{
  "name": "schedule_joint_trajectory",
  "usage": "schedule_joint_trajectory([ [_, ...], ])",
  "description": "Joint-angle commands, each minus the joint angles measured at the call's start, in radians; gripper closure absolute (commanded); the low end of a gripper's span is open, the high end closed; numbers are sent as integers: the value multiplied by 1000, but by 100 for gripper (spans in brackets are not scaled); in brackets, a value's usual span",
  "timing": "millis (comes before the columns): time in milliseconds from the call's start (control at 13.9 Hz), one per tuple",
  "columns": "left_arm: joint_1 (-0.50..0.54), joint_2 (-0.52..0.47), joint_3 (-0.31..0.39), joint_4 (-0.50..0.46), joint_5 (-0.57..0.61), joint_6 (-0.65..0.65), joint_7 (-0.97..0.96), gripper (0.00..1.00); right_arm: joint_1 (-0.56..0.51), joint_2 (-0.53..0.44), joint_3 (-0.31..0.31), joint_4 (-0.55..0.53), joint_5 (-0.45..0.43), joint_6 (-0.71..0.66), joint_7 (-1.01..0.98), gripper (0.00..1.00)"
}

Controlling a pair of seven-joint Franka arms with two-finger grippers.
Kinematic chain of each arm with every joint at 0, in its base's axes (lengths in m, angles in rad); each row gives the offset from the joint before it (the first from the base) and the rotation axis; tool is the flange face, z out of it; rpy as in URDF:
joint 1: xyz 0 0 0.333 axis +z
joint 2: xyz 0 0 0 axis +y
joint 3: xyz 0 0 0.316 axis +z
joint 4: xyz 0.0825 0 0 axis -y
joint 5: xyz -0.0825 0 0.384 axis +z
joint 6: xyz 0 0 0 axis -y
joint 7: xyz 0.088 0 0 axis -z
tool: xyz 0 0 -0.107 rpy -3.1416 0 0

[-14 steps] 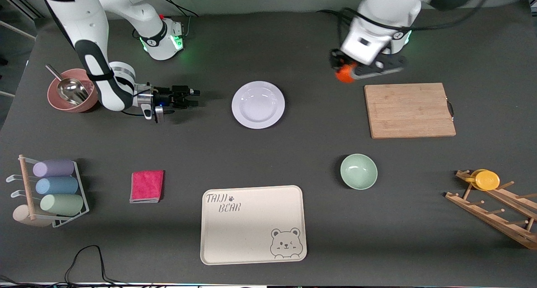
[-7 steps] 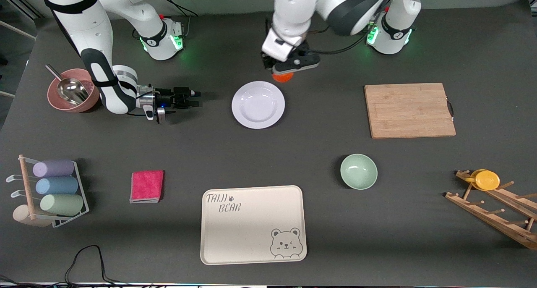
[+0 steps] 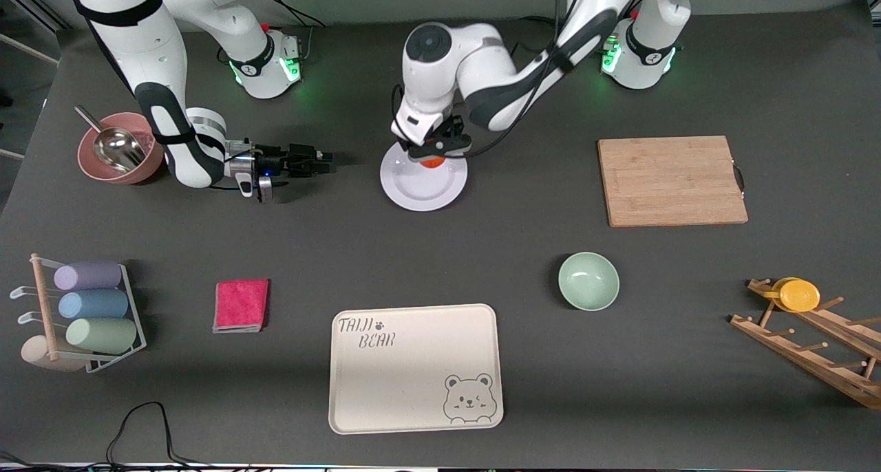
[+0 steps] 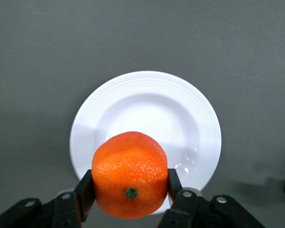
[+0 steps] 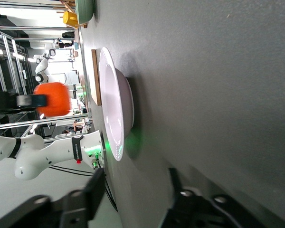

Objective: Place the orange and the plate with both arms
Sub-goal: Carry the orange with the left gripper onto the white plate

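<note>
Since the earlier frames the left arm has swung from above the cutting board [image 3: 672,180] toward the middle of the table, and the left gripper [image 3: 433,157] now hangs over the plate [image 3: 421,190], its two fingers clamped on the sides of the orange [image 3: 431,161], while the right arm has barely shifted. The orange is held above the part of the plate nearest the robots' bases, not yet resting on it, as the right wrist view shows it well clear of the plate. The risk, as a judgement: a round fruit let go from that height and off-centre could bounce or roll over the shallow rim onto the table, and a descent too deep could press the rim and tip the plate. The right gripper [image 3: 318,160] waits low beside the plate toward the right arm's end, fingers apart; a careless approach could shove the plate away. Counting from near to far: one cream tray [image 3: 416,368], one wooden peg rack [image 3: 812,348] carrying one yellow cup [image 3: 798,295], one wire rack [image 3: 82,314] with four pastel cylinders, one pink cloth [image 3: 241,305], one green bowl [image 3: 588,281], one cutting board, one plate, one orange, one pink bowl [image 3: 117,157] with one metal scoop [image 3: 113,145]
</note>
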Motion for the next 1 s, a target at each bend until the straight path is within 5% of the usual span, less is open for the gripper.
schedule_joint_trajectory([
  [0, -67, 70, 49, 72, 59, -2, -20, 100, 6, 15, -7, 9, 23, -21, -35, 52],
  [359, -85, 131, 58, 71, 102, 58, -12, 100, 4, 44, -7, 12, 28, -23, -93, 53],
  [430, -94, 139, 67, 71, 106, 58, -12, 84, 4, 59, -6, 14, 43, -23, -113, 53],
  [502, -119, 146, 87, 71, 114, 60, -12, 45, 4, 68, -6, 18, 49, -23, -122, 53],
  [574, -155, 150, 121, 72, 114, 72, -12, 34, 4, 73, -4, 18, 50, -23, -127, 53],
  [717, -195, 148, 166, 74, 111, 90, -14, 28, 4, 76, -4, 20, 50, -23, -127, 53],
  [789, -196, 147, 166, 75, 111, 90, -15, 3, 4, 76, -4, 20, 51, -23, -127, 53],
  [933, -196, 131, 164, 81, 103, 67, -27, 0, 4, 76, -3, 20, 51, -23, -127, 53],
])
